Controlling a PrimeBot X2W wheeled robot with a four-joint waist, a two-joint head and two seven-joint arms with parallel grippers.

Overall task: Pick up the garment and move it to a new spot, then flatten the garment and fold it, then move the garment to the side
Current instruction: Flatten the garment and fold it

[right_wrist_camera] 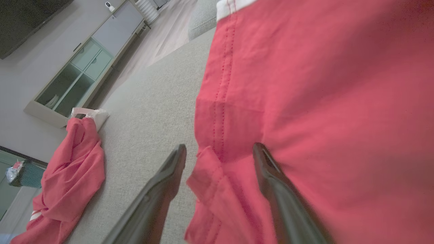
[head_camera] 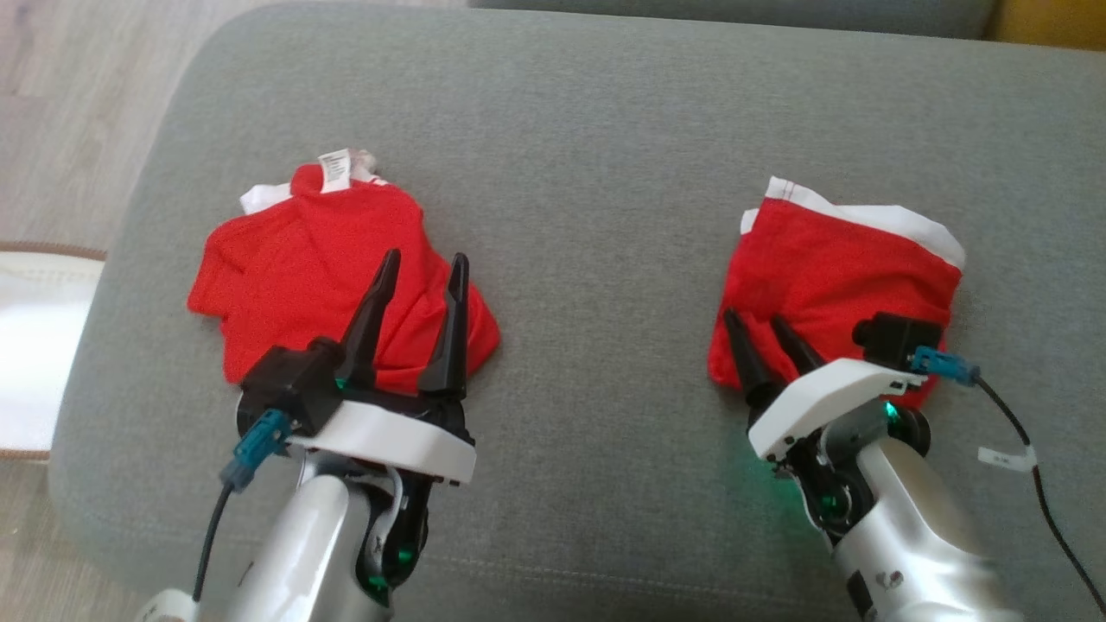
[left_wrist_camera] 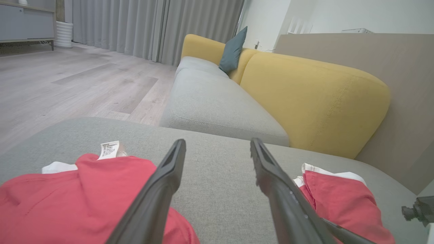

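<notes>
Two red garments with white trim lie apart on the grey cushion (head_camera: 605,173). The crumpled left garment (head_camera: 285,268) shows a white label at its far edge. Over its near right part hovers my left gripper (head_camera: 426,257), open, nothing between its fingers; the left wrist view shows this gripper (left_wrist_camera: 217,140) above bare cushion, with that garment (left_wrist_camera: 67,196) to its left. The flatter right garment (head_camera: 838,268) has a white band on its far side. My right gripper (head_camera: 755,316) is open at its near left corner, and a fold of the red cloth (right_wrist_camera: 305,101) sits between the fingers (right_wrist_camera: 220,145).
A white, brown-rimmed object (head_camera: 34,345) sits on the wooden floor left of the cushion. Beyond it stands a grey sofa seat (left_wrist_camera: 210,101) with a yellow backrest (left_wrist_camera: 312,98) and a teal pillow (left_wrist_camera: 232,51). A black cable (head_camera: 1037,484) trails from my right wrist.
</notes>
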